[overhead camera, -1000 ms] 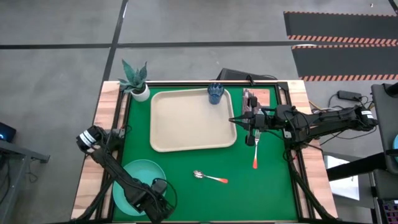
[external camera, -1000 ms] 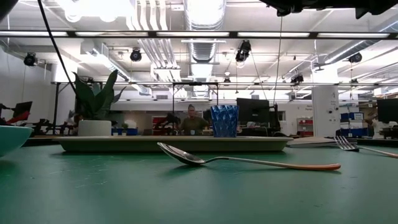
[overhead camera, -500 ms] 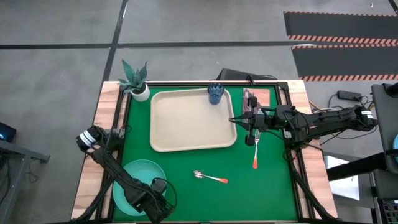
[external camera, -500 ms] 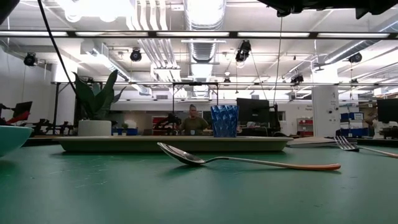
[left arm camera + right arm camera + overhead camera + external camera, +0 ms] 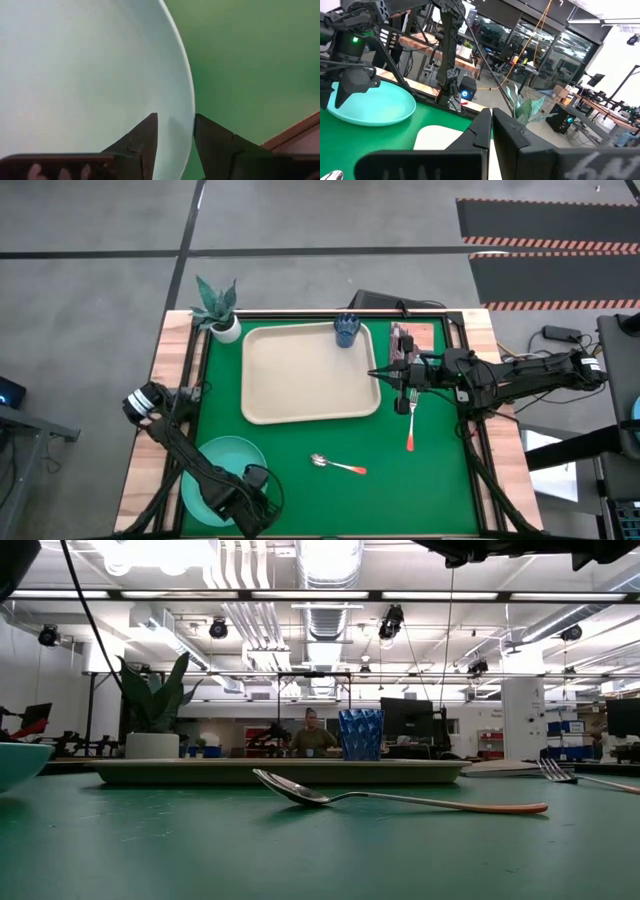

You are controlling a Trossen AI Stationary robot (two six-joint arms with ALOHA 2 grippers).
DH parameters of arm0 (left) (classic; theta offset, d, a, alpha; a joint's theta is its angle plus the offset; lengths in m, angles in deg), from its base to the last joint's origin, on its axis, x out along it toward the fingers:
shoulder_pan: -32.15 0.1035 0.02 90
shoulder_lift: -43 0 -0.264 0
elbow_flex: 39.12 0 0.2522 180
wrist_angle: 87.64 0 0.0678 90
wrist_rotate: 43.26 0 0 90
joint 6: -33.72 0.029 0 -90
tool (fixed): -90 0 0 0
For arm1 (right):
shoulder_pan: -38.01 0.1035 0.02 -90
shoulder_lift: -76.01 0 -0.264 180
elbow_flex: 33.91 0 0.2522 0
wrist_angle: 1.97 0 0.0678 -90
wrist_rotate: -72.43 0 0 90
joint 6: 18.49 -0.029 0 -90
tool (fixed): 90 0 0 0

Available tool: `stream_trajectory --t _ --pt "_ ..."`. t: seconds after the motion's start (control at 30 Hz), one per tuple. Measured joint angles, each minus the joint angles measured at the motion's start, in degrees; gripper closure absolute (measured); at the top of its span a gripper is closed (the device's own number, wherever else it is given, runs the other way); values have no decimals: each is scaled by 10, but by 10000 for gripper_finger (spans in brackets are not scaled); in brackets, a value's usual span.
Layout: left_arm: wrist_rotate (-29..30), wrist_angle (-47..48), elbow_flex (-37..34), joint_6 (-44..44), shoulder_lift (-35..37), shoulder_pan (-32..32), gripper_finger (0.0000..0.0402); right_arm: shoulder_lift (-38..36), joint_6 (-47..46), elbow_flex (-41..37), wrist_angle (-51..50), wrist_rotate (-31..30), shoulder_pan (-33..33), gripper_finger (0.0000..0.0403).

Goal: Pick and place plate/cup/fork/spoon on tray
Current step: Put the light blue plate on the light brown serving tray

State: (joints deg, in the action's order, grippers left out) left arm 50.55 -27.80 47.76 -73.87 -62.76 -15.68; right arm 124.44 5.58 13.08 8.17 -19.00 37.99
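Observation:
The turquoise plate lies on the green mat at the near left; it also shows in the right wrist view. My left gripper is partly open around the plate's near right rim. The blue cup stands in the far right corner of the beige tray. The fork lies on the mat right of the tray. The spoon lies on the mat in front of the tray. My right gripper is shut and empty, above the tray's right rim. My left gripper has the plate's rim between its two fingers, one finger inside the plate and one outside it. The fingers come from above, pointing down. The plate rests on the mat.
A white pot with a green plant stands at the mat's far left corner. A wooden frame runs round the mat. A flat reddish-brown pad lies right of the tray. People and benches show in the room behind.

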Motion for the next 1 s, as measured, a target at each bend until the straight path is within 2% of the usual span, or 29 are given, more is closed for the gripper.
stream_trajectory --t 0.2,0.37,0.5,0.83,1.0 --pt "6 -21 -21 2 0 0 263 0 0 0 -1 0 0 394" --pt "14 -22 -23 4 0 0 264 0 0 0 -1 0 0 394" --pt "15 -26 -23 4 0 0 289 0 0 0 -1 0 0 394" --pt "17 -25 -22 5 2 1 386 0 0 0 -6 0 0 394" --pt "11 -13 -9 32 3 2 393 0 0 0 -6 0 0 394"
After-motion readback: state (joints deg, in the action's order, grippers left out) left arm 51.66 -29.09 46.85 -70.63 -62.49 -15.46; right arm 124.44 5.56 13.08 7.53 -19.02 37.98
